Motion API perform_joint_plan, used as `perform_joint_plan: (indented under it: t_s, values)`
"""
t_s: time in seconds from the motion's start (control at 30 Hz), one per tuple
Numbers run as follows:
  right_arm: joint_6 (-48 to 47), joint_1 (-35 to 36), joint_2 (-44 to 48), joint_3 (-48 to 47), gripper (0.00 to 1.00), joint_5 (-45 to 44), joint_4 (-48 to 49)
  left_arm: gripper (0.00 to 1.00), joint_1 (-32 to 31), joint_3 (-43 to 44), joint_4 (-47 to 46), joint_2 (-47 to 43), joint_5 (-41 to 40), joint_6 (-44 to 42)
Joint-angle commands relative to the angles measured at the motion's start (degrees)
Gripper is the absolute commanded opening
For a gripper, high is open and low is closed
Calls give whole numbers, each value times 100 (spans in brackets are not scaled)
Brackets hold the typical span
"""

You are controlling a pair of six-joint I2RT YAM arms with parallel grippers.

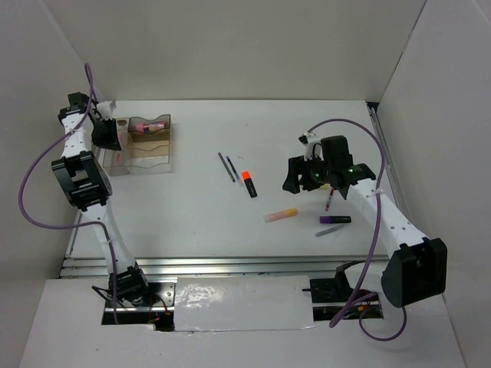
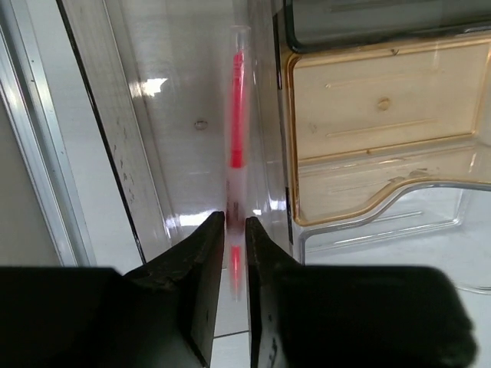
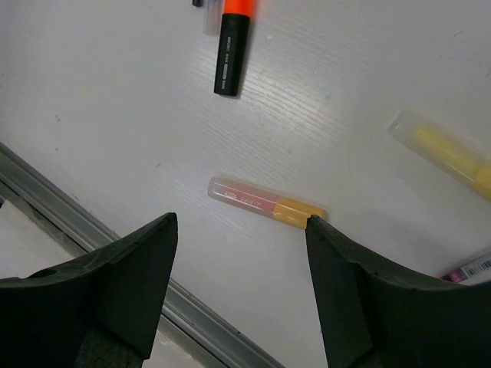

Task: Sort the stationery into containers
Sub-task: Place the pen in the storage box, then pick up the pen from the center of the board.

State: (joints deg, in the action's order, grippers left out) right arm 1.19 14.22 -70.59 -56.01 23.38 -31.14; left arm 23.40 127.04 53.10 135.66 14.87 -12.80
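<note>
The clear organiser tray (image 1: 153,156) with a brownish bottom stands at the far left, with a pink-capped tube (image 1: 150,124) in it. My left gripper (image 1: 106,138) is at its left end, opening around a clear red pen (image 2: 237,115) that reaches into a long narrow compartment (image 2: 176,115). My right gripper (image 1: 303,175) hangs open and empty above the yellow-pink marker (image 3: 265,203), which also shows in the top view (image 1: 281,215). Two dark pencils (image 1: 228,167), the orange-capped black highlighter (image 1: 248,182), the purple marker (image 1: 335,220) and a thin dark-red pen (image 1: 329,201) lie on the table. A pale yellow stick (image 3: 445,149) lies right of the marker.
White walls close in the table at the back, left and right. A metal rail (image 1: 230,266) runs along the table's near edge and shows in the right wrist view (image 3: 92,230). A small grey stick (image 1: 328,230) lies below the purple marker.
</note>
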Motion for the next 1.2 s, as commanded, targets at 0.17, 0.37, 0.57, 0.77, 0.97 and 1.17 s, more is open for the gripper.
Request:
perform_joint_plan:
  t_s: [0.17, 0.37, 0.57, 0.77, 0.97, 1.17]
  values:
    - [4, 2, 1, -288, 74, 62, 20, 57, 121, -144, -388, -751, 577, 234]
    - [-5, 11, 141, -218, 74, 1, 20, 84, 341, -145, -293, -926, 1130, 471]
    - [4, 2, 186, -130, 74, 9, 72, 89, -97, -575, -90, -1680, 1370, 103]
    - [-5, 2, 194, -104, 74, -52, 64, 80, -1415, -1094, -19, -2184, 921, 154]
    - [-31, -15, 282, 28, 74, -210, 116, 62, -2778, -1532, -247, -2070, 552, 1145]
    - [65, -156, 326, 134, 75, -544, 160, 55, -3613, -1797, -485, -1613, 367, 2016]
